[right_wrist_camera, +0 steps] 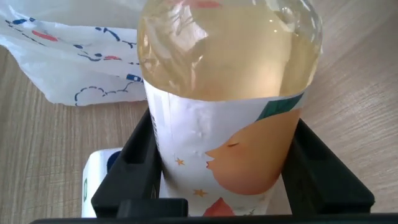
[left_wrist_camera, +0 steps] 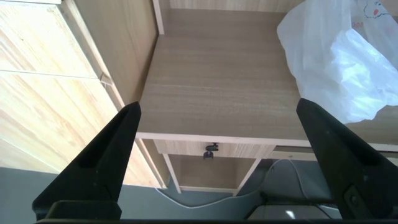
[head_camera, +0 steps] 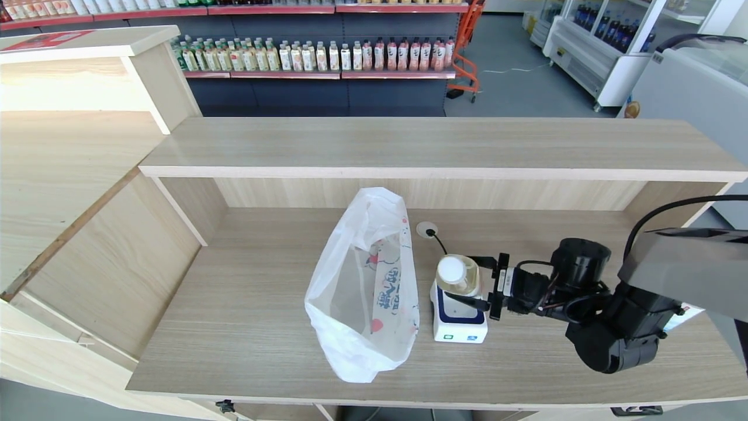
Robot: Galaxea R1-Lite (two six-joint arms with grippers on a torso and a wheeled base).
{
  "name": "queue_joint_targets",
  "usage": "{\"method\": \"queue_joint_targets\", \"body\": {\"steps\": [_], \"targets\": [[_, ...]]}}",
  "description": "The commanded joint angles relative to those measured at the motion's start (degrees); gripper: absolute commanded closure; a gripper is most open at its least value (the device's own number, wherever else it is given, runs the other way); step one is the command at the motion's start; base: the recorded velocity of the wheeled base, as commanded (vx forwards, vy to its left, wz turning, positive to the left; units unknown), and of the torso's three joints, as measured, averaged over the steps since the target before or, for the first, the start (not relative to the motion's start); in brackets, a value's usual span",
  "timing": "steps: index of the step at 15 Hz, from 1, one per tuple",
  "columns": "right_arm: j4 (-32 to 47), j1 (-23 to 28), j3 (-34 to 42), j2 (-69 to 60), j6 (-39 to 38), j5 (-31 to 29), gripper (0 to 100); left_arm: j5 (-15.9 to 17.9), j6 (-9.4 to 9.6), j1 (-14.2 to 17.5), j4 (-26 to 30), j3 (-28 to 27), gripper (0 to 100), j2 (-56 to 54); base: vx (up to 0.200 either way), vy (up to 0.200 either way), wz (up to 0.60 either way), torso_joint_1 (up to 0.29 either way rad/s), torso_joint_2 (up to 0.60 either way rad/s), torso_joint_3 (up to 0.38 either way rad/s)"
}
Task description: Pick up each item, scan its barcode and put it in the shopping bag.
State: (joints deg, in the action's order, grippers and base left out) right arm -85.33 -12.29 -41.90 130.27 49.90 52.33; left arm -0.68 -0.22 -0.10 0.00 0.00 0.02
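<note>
Currently: right gripper (head_camera: 471, 280) clamped on the pale-yellow bottle (head_camera: 457, 275), white cap up, directly over the white scanner (head_camera: 460, 328). Scanner sits just right of the shopping bag (head_camera: 362, 292) on the counter (head_camera: 251, 333). Left gripper (left_wrist_camera: 219, 112) spread wide, holding nothing, above the counter's near edge, left of the bag.

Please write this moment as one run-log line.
right gripper: shut on bottle, at scanner | left gripper: open, holds nothing | shopping bag: open, left of scanner
</note>
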Motion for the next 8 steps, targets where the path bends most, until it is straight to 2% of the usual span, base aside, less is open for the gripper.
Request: {"method": "queue_joint_targets", "body": {"steps": [1, 3, 4, 8], "targets": [[-0.45, 1.13, 0.41, -6.78, -4.98, 0.14, 100, -0.02, -0.04, 0.01, 0.00, 0.00, 0, -0.02, 0.000, 0.000, 0.00, 0.000, 0.00, 0.000], [-0.27, 1.13, 1.21, -11.97, -11.22, -0.13, 100, -0.02, -0.04, 0.01, 0.00, 0.00, 0, -0.02, 0.000, 0.000, 0.00, 0.000, 0.00, 0.000], [0.43, 1.13, 3.40, -17.15, -16.67, -2.94, 100, -0.02, -0.04, 0.01, 0.00, 0.00, 0, -0.02, 0.000, 0.000, 0.00, 0.000, 0.00, 0.000], [3.24, 0.25, 9.03, -26.82, -36.45, -19.55, 100, -0.02, -0.04, 0.01, 0.00, 0.00, 0, -0.02, 0.000, 0.000, 0.00, 0.000, 0.00, 0.000]]}}
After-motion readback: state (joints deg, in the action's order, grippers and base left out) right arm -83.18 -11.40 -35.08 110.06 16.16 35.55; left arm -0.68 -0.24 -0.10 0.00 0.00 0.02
